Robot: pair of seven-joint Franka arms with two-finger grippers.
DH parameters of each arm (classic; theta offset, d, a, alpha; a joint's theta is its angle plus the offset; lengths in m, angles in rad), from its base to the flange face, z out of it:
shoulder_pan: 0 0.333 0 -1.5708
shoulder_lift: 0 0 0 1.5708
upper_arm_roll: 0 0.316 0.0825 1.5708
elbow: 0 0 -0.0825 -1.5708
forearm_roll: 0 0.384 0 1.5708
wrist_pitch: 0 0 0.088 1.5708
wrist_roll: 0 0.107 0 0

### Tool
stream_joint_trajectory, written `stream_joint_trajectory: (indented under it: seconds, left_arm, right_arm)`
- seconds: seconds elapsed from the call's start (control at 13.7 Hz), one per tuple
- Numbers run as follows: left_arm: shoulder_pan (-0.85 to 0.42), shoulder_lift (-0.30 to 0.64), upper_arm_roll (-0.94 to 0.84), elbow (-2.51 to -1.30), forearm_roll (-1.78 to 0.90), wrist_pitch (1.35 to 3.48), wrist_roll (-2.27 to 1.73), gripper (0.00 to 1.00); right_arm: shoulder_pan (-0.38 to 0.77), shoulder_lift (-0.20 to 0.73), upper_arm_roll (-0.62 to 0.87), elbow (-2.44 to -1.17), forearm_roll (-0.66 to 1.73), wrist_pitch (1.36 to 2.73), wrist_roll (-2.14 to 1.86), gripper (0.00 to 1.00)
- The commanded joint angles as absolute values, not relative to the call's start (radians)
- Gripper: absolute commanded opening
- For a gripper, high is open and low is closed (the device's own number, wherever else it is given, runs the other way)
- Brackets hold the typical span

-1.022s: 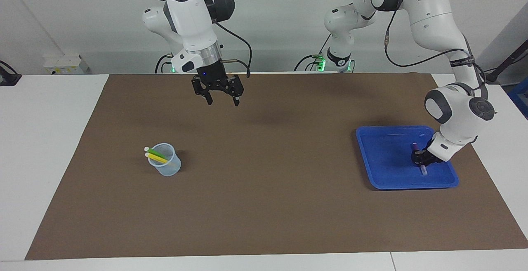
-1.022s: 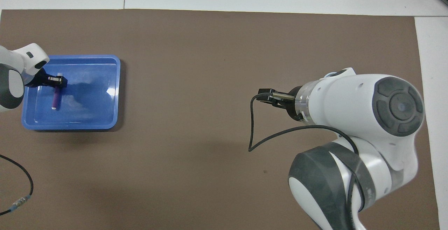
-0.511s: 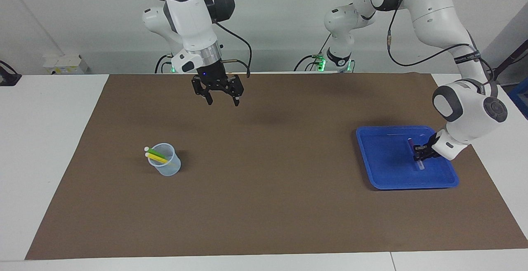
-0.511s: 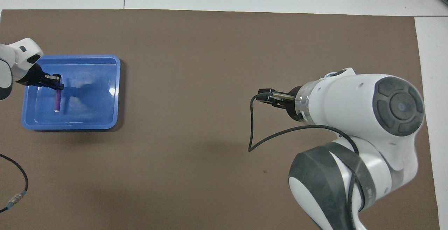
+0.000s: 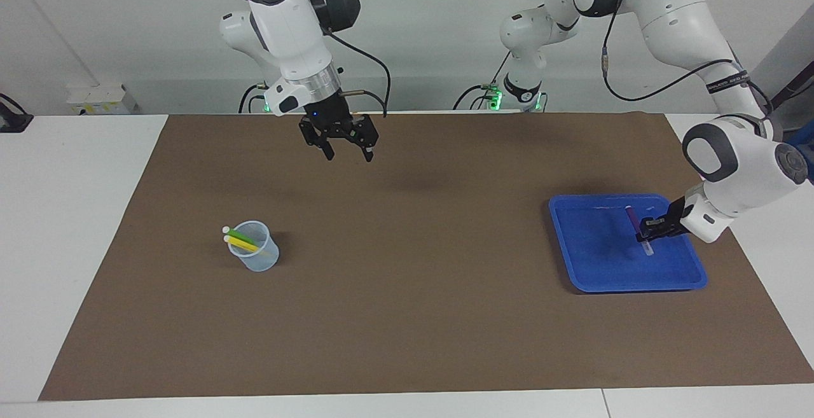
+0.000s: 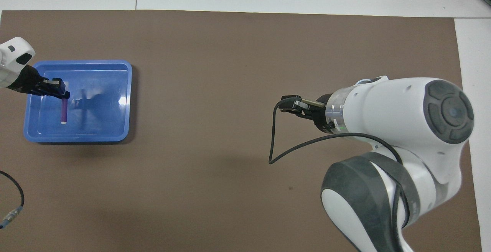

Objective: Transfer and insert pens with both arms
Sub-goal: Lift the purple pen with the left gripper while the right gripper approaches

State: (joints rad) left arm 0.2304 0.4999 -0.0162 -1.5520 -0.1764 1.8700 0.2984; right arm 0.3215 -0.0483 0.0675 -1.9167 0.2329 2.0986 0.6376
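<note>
The left tool [image 5: 647, 230] is clamped tight on the purple pen [image 5: 636, 227], holding it over the blue tray [image 5: 591, 278] at the left arm's end of the counter [image 5: 407, 316]. In the facing view the pen's long axis runs from about 11 to 5 o'clock, pale end lowest. The left arm [image 5: 731, 163] is bent low, its wrist slanting toward the tray. The right tool [image 5: 346, 151] hangs with fingers spread wide, holding nothing, while the right arm waits. The green pen [image 5: 240, 235] and yellow pen [image 5: 241, 243] lean in the clear cup [image 5: 257, 259], pale ends toward 10 o'clock.
</note>
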Motion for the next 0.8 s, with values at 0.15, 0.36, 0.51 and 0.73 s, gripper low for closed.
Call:
stream_joint_trajectory:
  seconds: [0.15, 0.36, 0.51, 0.73]
  left_arm:
    - [0.221, 0.480, -0.026, -1.522, -0.294, 1.711, 0.192, 0.00]
    - [0.201, 0.472, -0.035, -1.520, -0.402, 1.619, 0.051, 0.00]
    - [0.180, 0.462, -0.046, -1.522, -0.465, 1.559, -0.104, 0.00]
    - [0.164, 0.462, -0.071, -1.520, -0.534, 1.548, -0.262, 0.00]
  right_arm:
    - [0.311, -0.058, 0.068, -1.916, 0.267, 2.103, 0.637, 0.97]
    - [0.287, -0.054, 0.058, -1.910, 0.270, 2.153, 0.615, 0.97]
    - [0.268, -0.046, 0.058, -1.895, 0.339, 2.167, 0.614, 0.95]
    - [0.273, -0.041, 0.058, -1.893, 0.387, 2.206, 0.618, 0.89]
